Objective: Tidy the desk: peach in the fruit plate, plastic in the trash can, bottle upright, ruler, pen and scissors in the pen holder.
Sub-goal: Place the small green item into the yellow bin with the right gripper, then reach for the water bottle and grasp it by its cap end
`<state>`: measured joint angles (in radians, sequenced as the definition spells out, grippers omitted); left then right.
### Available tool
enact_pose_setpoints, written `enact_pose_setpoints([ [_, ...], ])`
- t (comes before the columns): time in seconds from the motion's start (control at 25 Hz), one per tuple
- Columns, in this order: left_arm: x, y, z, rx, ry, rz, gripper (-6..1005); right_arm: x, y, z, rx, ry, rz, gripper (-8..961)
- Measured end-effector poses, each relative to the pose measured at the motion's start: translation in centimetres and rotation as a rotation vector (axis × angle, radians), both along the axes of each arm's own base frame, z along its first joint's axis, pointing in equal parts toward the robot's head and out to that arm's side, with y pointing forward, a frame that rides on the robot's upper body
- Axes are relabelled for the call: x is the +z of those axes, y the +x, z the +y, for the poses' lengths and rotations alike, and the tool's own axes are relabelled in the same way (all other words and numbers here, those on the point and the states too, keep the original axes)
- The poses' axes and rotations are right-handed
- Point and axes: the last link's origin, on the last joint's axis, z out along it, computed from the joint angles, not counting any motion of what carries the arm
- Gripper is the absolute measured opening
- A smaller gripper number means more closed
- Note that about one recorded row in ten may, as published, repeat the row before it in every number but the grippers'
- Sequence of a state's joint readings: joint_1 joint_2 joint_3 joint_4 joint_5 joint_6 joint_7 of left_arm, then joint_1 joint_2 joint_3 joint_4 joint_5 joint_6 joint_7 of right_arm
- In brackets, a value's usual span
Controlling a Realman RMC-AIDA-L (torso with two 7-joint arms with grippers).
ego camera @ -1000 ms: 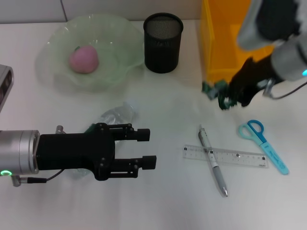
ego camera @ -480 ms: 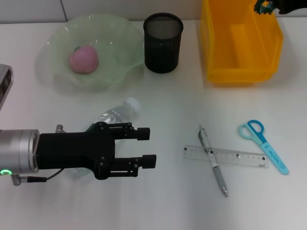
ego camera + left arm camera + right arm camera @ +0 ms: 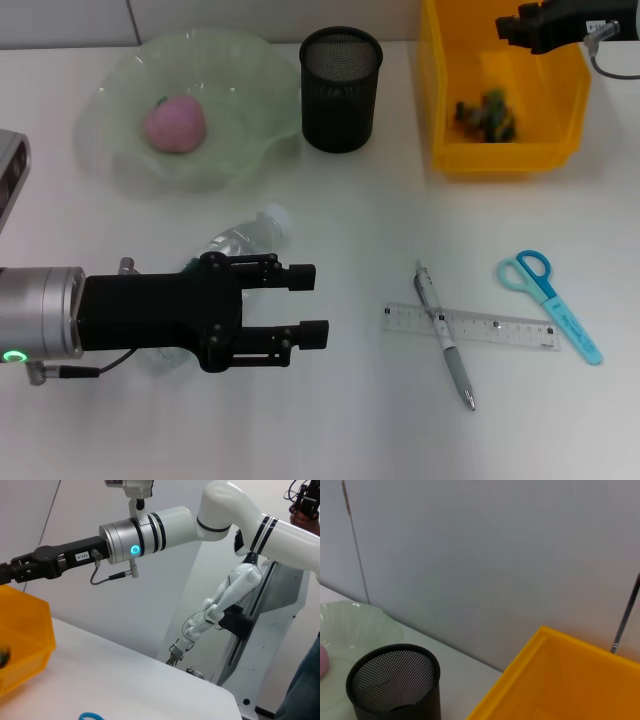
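Observation:
My left gripper [image 3: 316, 300] is open and empty, low over the front left of the desk, above a clear bottle [image 3: 243, 238] lying on its side. The pink peach [image 3: 175, 124] sits in the green fruit plate [image 3: 245, 110]. Dark green crumpled plastic [image 3: 487, 112] lies inside the yellow bin [image 3: 500, 158]. My right gripper [image 3: 520, 28] is above the bin's far edge, open and empty. A pen [image 3: 446, 338] lies across a clear ruler [image 3: 480, 328]. Blue scissors [image 3: 553, 304] lie to their right. The black mesh pen holder [image 3: 341, 88] stands empty.
The right wrist view shows the pen holder [image 3: 395, 685], the yellow bin's rim [image 3: 540, 680] and the plate's edge [image 3: 350, 622]. The left wrist view shows the right arm [image 3: 150, 527] over the bin's corner [image 3: 25, 640]. A grey device [image 3: 8, 175] sits at the left edge.
My right gripper carried the plastic up from the desk to above the yellow bin and let it go. The plastic now lies in the bin. The left arm has stayed still.

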<state>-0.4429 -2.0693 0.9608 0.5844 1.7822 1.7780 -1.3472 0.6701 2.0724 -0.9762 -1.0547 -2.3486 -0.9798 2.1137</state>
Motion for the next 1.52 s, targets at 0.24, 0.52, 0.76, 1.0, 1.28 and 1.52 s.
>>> enact_pose_setpoints([
  [0.24,0.1,0.0,0.0,0.008,-0.002,-0.004,691,0.5,0.1,-0.4,0.002,0.002,0.008,436],
  [0.52,1.1,0.9,1.3,0.056,-0.041,0.009,690,2.5,0.2,-4.9,0.101,-0.121,0.142,565],
  [0.76,2.3,2.4,2.7,0.083,-0.07,0.062,690,3.3,3.0,-13.4,0.331,-0.344,0.381,632],
  [1.0,3.2,5.7,5.8,0.181,-0.123,0.201,690,2.1,7.1,-17.0,0.351,-0.336,0.507,633],
  [1.28,1.0,11.0,10.3,0.279,-0.048,0.642,690,0.8,9.7,-19.6,0.351,-0.302,0.594,634],
  [1.52,-1.5,11.5,11.2,0.311,0.05,0.868,689,-0.5,10.5,-21.4,0.386,-0.27,0.588,634],
])
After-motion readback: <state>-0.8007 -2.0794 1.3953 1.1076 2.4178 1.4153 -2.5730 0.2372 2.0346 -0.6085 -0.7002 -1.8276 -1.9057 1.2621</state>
